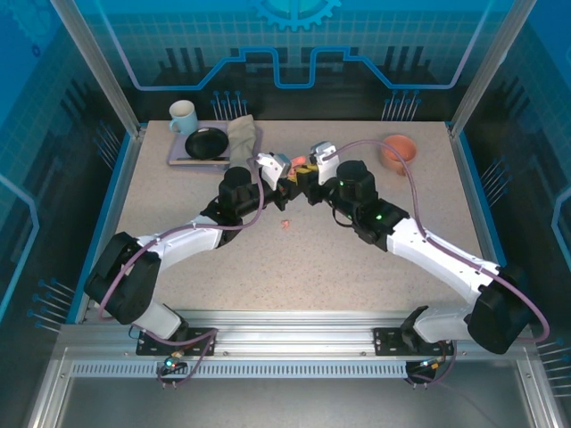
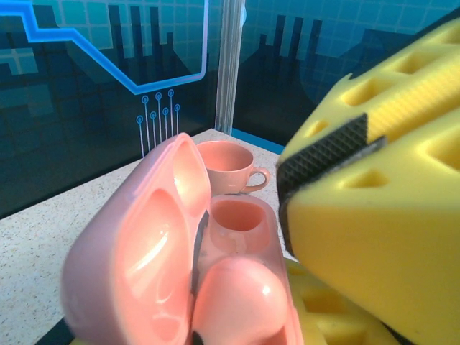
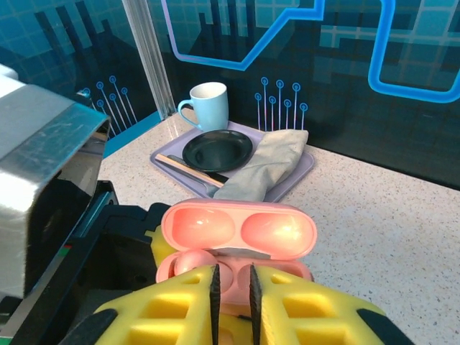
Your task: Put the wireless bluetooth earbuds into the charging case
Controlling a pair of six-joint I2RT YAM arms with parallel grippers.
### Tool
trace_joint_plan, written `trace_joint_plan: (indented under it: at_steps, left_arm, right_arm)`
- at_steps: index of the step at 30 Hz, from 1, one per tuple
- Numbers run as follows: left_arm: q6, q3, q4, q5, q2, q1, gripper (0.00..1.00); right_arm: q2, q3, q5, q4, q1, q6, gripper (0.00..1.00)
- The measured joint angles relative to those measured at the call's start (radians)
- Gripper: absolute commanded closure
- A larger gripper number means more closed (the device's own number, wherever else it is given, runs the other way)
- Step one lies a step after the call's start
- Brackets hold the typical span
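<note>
Pink case (image 3: pixel 237 233) in left claw (image 1: pixel 286 185), right claw (image 3: pixel 233 289) ajar

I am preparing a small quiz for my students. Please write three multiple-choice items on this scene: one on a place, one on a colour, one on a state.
1. Where does the light blue mug stand?
A. on the purple tray
B. beside the arms' bases
C. on the bare table in the middle

2. What colour is the charging case?
A. white
B. green
C. pink

3. How is the lid of the case?
A. shut
B. open
C. taken off, lying on the table

Answers:
1 A, the mug sits at the tray's back corner.
2 C, the shell and wells are pink.
3 B, the lid stands up from the hinge, its two hollows showing.
</note>
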Motion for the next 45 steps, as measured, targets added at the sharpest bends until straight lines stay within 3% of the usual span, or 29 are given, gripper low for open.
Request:
trace_joint_plan:
  at_steps: [11,19,24,28,35,45]
  left_arm:
    - [0.008,-0.037,0.011,-0.017,-0.024,0.000,1.00]
    - [0.016,-0.138,0.007,-0.107,-0.133,0.006,1.00]
    - [0.014,-0.198,0.007,-0.181,-0.222,0.026,1.00]
    - [-0.003,-0.241,0.007,-0.237,-0.281,0.036,1.00]
    - [-0.036,-0.313,0.007,-0.314,-0.382,0.074,1.00]
    - [-0.079,-0.367,0.007,-0.364,-0.459,0.120,1.00]
  right_arm:
    - [-0.110,-0.006,-0.085,-0.047,-0.135,0.208,0.46]
    - [-0.106,0.056,-0.081,-0.298,-0.161,0.367,0.31]
    - [0.024,0.092,-0.079,-0.464,-0.151,0.468,0.28]
    - [0.201,0.161,-0.050,-0.587,-0.086,0.528,0.26]
    - [0.503,0.368,0.008,-0.776,0.031,0.632,0.26]
    - [0.812,0.690,0.052,-0.961,0.061,0.734,0.32]
